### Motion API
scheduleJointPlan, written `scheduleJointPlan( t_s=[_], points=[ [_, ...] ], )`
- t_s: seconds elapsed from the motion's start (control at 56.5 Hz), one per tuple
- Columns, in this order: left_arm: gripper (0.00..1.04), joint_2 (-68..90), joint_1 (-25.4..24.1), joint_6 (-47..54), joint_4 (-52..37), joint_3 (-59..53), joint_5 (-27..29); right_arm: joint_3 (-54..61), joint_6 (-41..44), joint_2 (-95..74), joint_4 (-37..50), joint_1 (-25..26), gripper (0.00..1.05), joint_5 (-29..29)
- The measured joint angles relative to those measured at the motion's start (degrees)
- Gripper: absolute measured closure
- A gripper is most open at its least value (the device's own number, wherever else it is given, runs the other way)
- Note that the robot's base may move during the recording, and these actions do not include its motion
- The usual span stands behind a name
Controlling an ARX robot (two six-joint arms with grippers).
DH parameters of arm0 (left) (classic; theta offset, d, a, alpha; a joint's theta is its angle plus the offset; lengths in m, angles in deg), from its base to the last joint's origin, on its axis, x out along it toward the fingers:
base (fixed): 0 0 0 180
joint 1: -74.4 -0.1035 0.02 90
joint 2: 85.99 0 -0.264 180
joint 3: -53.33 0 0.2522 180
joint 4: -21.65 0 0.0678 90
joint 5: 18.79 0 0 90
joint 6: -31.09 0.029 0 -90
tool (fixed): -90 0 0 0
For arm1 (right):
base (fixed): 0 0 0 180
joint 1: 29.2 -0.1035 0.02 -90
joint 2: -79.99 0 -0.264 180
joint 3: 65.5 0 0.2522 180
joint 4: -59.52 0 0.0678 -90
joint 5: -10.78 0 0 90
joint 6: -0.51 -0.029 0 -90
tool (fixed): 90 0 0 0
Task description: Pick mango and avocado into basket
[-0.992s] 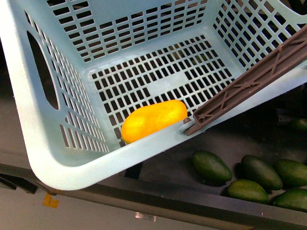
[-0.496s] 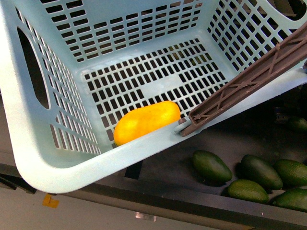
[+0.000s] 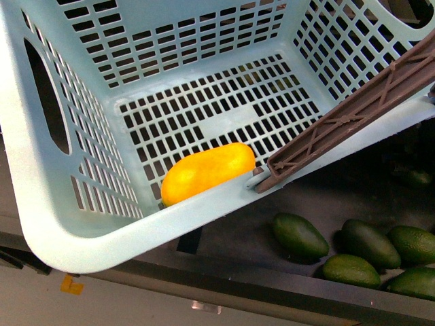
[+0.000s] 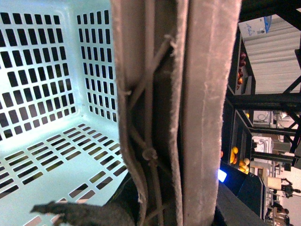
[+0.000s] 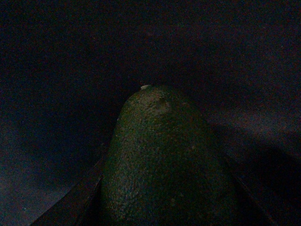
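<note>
Your mango [image 3: 207, 173] lies inside the tilted basket [image 3: 102, 244], against its near wall. Avocados [image 3: 300, 236] lie outside, just beside it. You cannot tell if either gripper is holding something or has let go.

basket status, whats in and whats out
Jaws unreadable in both wrist views. Mango in basket, by near wall. Avocado close before right wrist camera, none seen in basket. Nothing blocking.

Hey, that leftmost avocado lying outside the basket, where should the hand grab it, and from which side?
Probably across the middle of the leftmost avocado, coming down from above. It lies on its side with its long axis slanting, so closing across its short width gives the narrowest, steadiest hold. Both flanks look free, and the next avocado sits apart on its right.
</note>
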Motion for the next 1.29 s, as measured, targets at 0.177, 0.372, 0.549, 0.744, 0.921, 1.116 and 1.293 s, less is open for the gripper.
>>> scheduleJointPlan(
  t_s=[0.177, 0.372, 0.549, 0.744, 0.921, 1.116, 1.293],
  points=[
    [0.87, 0.0, 0.0, -0.02, 0.0, 0.0, -0.04, 3.41, -0.24, 1.29, 2.36, 0.24, 0.49, 1.68],
    [0.87, 0.0, 0.0, -0.02, 0.0, 0.0, -0.02, 13.66, -0.76, 8.83, 8.22, 1.18, 0.49, 6.1],
    [0.87, 0.0, 0.0, 0.0, 0.0, 0.0, -0.02, 27.5, -0.61, 23.3, 15.08, 3.65, 0.49, 13.14],
    [0.87, 0.0, 0.0, 0.02, 0.0, 0.0, -0.02, 42.58, 1.88, 42.1, 13.86, 9.14, 0.49, 23.08],
    [0.87, 0.0, 0.0, -0.02, 0.0, 0.0, -0.07, 48.52, 3.13, 65.99, 5.81, 13.97, 0.49, 36.63],
    [0.87, 0.0, 0.0, 0.0, 0.0, 0.0, 0.0, 49.05, -2.21, 78.86, 7.8, 9.62, 0.49, 32.94],
    [0.87, 0.0, 0.0, 0.0, 0.0, 0.0, -0.04, 49.99, -7.02, 80.72, 10.03, -2.03, 0.49, 23.65]
  ],
)
